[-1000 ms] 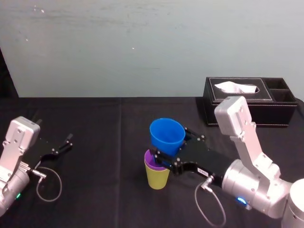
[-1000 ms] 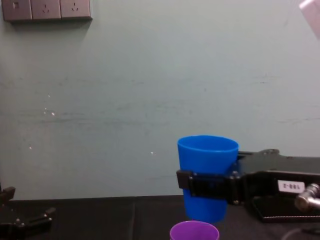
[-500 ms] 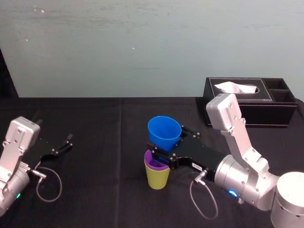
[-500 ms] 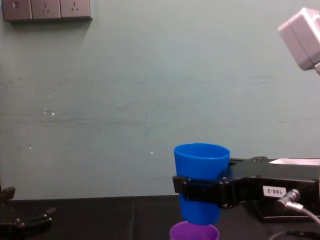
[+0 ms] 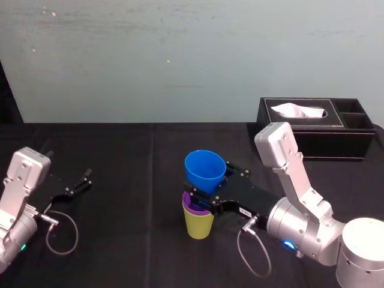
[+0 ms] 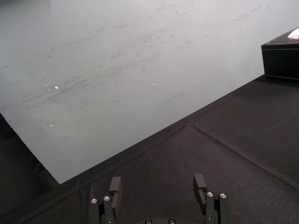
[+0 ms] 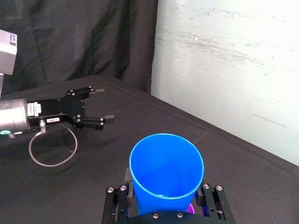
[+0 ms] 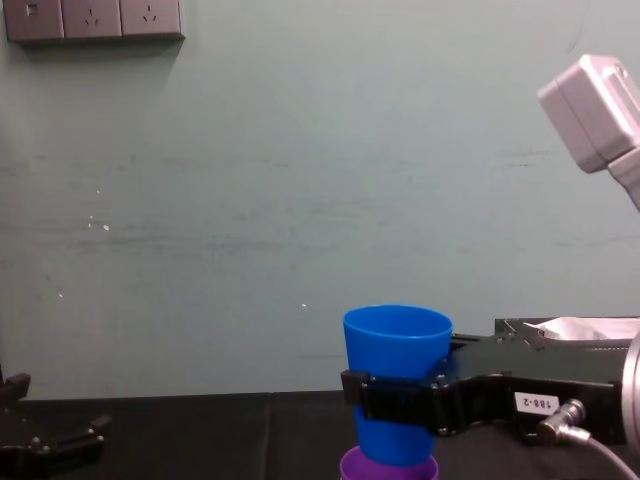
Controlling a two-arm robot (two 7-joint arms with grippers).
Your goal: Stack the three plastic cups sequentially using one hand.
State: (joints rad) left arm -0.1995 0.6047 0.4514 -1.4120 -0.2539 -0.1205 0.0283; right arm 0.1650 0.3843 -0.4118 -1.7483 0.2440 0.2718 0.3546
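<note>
My right gripper [image 5: 203, 195] is shut on the bright blue cup [image 5: 204, 171], its black fingers clasping the cup's sides [image 8: 398, 395]. The blue cup stays upright, and its base dips into the purple cup [image 5: 193, 204] directly below. That purple cup is nested in the yellow-green cup [image 5: 198, 224], which stands on the black cloth at the table's middle. In the right wrist view I look down into the blue cup [image 7: 166, 166], with a sliver of purple rim [image 7: 189, 209] beneath it. My left gripper [image 5: 81, 182] rests open at the left of the table, also seen as the left gripper [image 6: 159, 189].
A black leather tissue box [image 5: 312, 127] stands at the back right, behind my right arm. A grey cable loop [image 5: 60, 234] lies by the left arm. Black cloth covers the table [image 5: 132, 168], and a pale wall rises behind it.
My right gripper has carried the blue cup down and slightly left; its base went from just above the purple rim to inside it. The left arm has not moved.
</note>
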